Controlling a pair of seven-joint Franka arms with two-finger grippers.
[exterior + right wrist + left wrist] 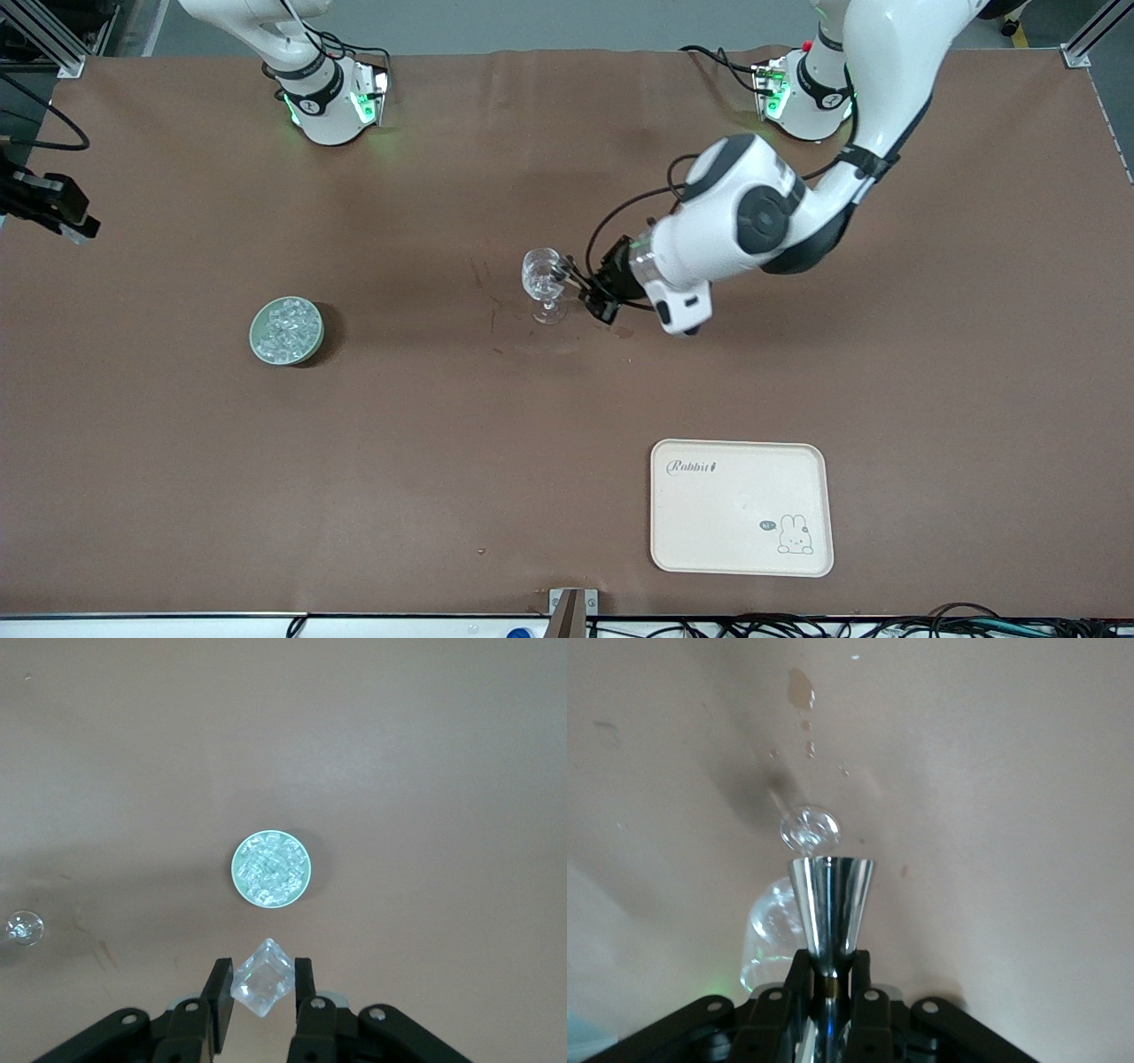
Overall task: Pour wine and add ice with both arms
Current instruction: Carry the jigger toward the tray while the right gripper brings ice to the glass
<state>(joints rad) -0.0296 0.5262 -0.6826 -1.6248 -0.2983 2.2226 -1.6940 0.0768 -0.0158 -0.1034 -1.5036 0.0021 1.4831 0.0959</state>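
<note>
A clear stemmed glass (545,282) stands mid-table. My left gripper (586,291) is right beside it, shut on the waist of a silver metal jigger (831,895) held at the glass's rim. In the left wrist view the glass's bowl (769,930) and foot (809,829) show past the jigger and my left gripper (830,961). A pale green bowl (255,341) of ice (288,325) sits toward the right arm's end. My right gripper (262,970) is at the edge of the front view. It is shut on one ice cube (259,985), high over the table, with the bowl (236,870) and its ice (271,868) below.
A cream tray (741,507) with a rabbit print lies nearer the front camera, toward the left arm's end. Dark wet spots (496,323) mark the brown table beside the glass. My right gripper (44,206) juts in at the table's edge at the right arm's end.
</note>
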